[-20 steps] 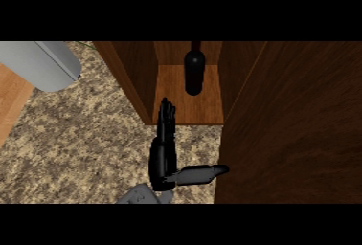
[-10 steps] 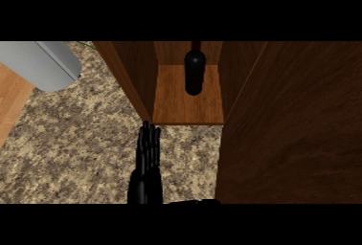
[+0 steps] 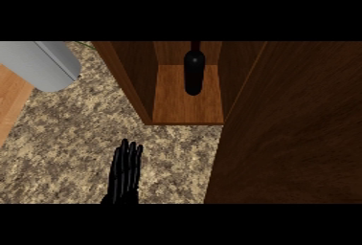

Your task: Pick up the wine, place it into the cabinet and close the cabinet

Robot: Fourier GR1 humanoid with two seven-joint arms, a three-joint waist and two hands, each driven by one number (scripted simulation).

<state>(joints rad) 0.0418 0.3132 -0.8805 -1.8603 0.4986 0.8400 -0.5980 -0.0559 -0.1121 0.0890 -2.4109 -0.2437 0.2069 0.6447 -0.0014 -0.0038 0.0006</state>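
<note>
Head view: the wine stands upright inside the open cabinet, on its wooden floor. Judged to be a glass bottle: rigid, smooth, weighty and breakable, best taken round the body. Left hand shows low over the counter, fingers straight and released, holding nothing. Right hand not seen.

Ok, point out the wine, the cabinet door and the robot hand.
wine point(image 3: 194, 72): head view, bottle's body.
cabinet door point(image 3: 290, 143): head view, middle of the panel.
robot hand point(image 3: 125, 172): head view, its straight fingers.
</note>
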